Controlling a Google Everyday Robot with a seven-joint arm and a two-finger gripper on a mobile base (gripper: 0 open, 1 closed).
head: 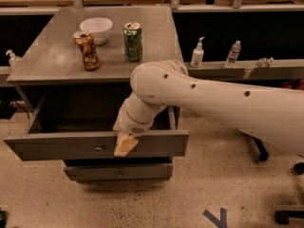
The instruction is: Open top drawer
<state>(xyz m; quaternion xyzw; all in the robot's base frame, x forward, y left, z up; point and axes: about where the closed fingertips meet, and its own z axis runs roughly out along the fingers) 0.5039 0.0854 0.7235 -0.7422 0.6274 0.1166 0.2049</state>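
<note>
The wide matte grey top drawer [57, 151] stands open at 6 o'clock of the bench [52, 61]. The pale gripper [126, 144] rests on its front, at 3 o'clock from the small round metal knob [98, 148]; its grasp we cannot tell. Off-centre pulling may jam the drawer.

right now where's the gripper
In the camera view, the gripper sits low centre at the front panel of the pulled-out top drawer, just right of its knob.
</note>
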